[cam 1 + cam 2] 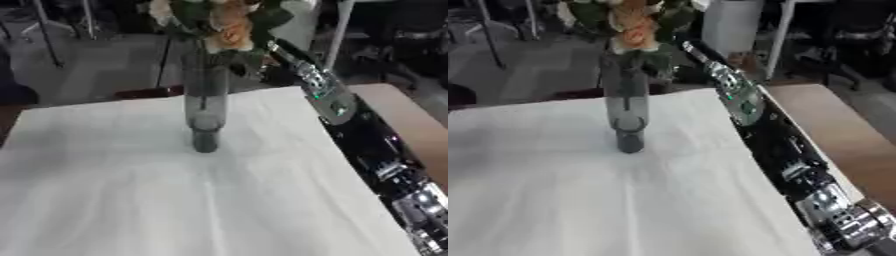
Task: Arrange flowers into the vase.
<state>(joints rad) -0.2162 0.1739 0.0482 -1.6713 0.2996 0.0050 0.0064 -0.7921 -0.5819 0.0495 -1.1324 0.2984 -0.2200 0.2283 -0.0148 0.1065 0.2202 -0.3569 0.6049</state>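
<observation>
Left eye view shows a tall, narrow, smoky-grey glass vase (206, 107) standing upright on the white cloth-covered table (157, 200), toward the far middle of the cloth. Peach and cream artificial flowers with dark green leaves (229, 27) rise from its mouth, their stems running down inside the glass along the vase's vertical long axis. The black and silver right arm (750, 107) enters from the lower right corner and extends diagonally up along the right edge of the table, ending just beside the foliage at the vase mouth. The right hand (267, 74) lies to the right of the vase and slightly behind it, at rim height, largely masked by leaves; its fingers are open and not curled round a stem. The left hand appears in neither view, so the right arm is the only one within reach of the work. Judged from this layout, any further seating of a stem calls for travel down along the vase's upright axis, and sideways pressure at the rim risks tipping the narrow-based vase.
</observation>
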